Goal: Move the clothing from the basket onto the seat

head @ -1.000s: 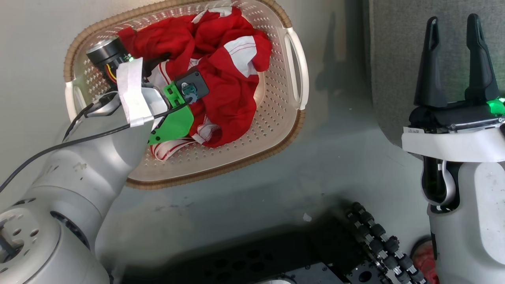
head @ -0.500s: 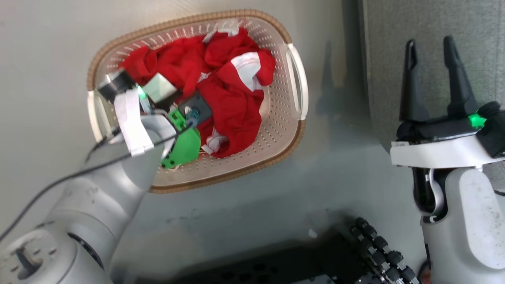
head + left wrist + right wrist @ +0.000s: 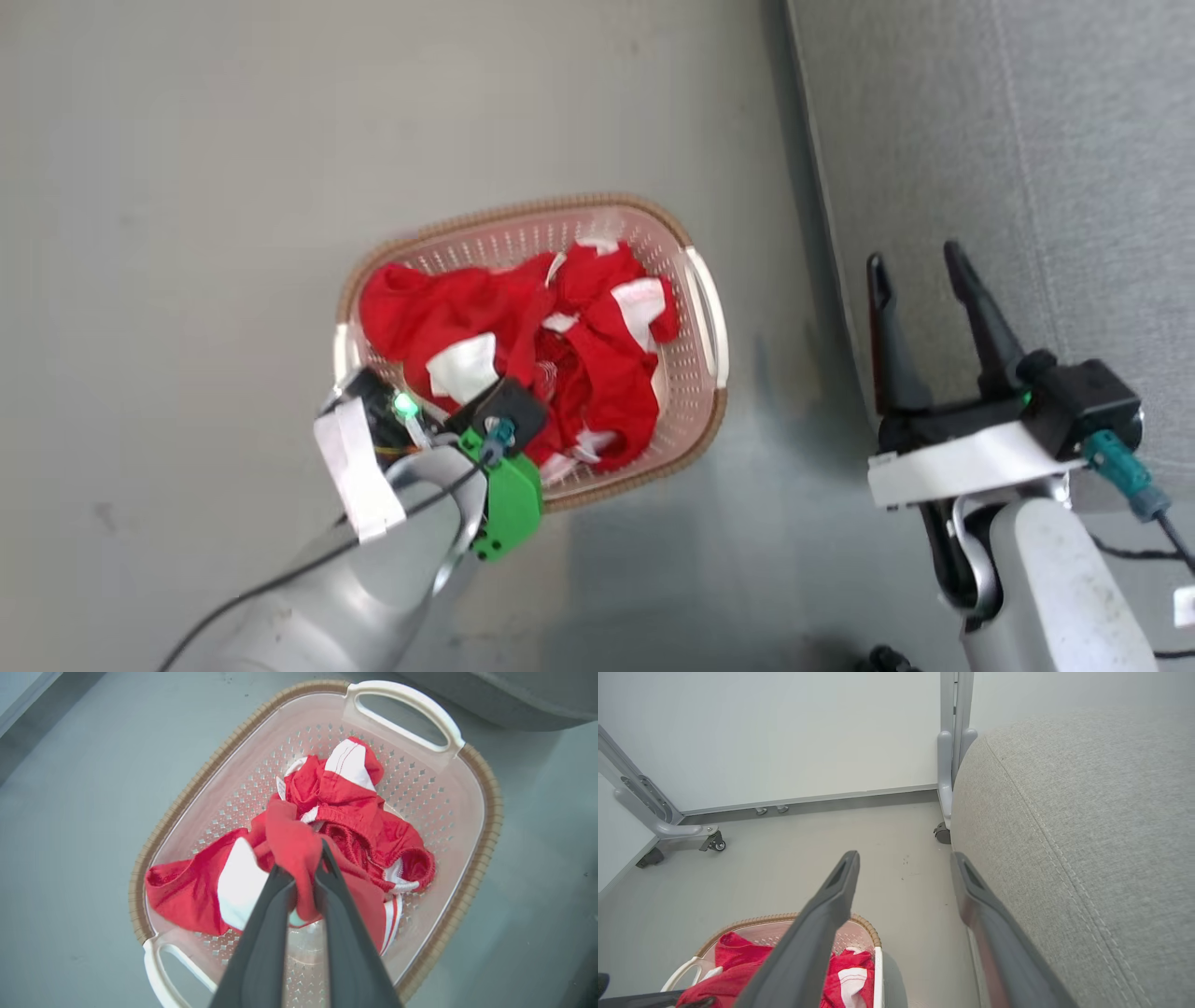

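Note:
The cream basket (image 3: 695, 308) stands on the floor, left of the grey seat (image 3: 1027, 140). Bright red clothing (image 3: 448, 308) with white panels lies bunched inside it. In the left wrist view my left gripper (image 3: 301, 863) is shut on a raised fold of the red clothing (image 3: 355, 807), above the middle of the basket (image 3: 490, 812). From the head, its fingers are hidden under the left wrist (image 3: 420, 448). My right gripper (image 3: 920, 271) hangs open and holds nothing, over the seat's left edge. The right wrist view shows that gripper (image 3: 903, 858), the seat (image 3: 1087, 835) and the basket (image 3: 866, 926) below.
Grey floor (image 3: 187, 187) surrounds the basket. A pale metal frame on castors (image 3: 658, 826) stands by the white wall, and a grey post (image 3: 952, 742) with a castor rises beside the seat's far corner.
The head camera has pulled back, so the basket looks smaller. My left gripper has risen with a fold of red cloth, stretching the garment and baring a white panel. The right gripper stays open.

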Robot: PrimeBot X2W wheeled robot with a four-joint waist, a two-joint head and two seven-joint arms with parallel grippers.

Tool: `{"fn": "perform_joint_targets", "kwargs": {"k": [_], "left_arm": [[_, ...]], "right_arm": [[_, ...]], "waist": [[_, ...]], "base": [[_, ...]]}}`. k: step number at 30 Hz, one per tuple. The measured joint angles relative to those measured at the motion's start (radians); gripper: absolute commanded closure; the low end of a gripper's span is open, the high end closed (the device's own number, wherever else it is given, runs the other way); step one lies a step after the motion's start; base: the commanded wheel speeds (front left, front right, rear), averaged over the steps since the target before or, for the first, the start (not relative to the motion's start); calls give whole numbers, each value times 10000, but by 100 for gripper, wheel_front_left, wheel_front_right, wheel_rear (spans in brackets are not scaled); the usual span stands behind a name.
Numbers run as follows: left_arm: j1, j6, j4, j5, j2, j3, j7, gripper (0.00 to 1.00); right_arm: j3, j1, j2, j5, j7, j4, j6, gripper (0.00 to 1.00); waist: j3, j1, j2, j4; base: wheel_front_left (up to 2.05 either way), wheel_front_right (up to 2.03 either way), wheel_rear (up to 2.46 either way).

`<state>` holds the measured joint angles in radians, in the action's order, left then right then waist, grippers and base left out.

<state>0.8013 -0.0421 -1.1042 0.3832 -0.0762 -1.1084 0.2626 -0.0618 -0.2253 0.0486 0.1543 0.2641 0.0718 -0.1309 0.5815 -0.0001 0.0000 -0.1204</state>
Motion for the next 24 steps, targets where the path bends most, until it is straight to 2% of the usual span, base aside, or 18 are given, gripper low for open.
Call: {"fn": "perform_joint_targets", "kwargs": {"k": [11, 24], "left_arm": [[-2558, -1005, 2568, 207, -520, 1551, 0, 100], [-4056, -1699, 5191, -270, -1064, 2938, 13, 100]], "right_arm": [[-508, 1763, 0, -107, 0, 479, 0, 0], [-945, 2916, 2, 8, 0, 495, 0, 0]], "waist": [[-2973, 0, 0, 324], [-5625, -1, 0, 513]], "base": [[0, 0, 0], [0, 0, 0]]}}
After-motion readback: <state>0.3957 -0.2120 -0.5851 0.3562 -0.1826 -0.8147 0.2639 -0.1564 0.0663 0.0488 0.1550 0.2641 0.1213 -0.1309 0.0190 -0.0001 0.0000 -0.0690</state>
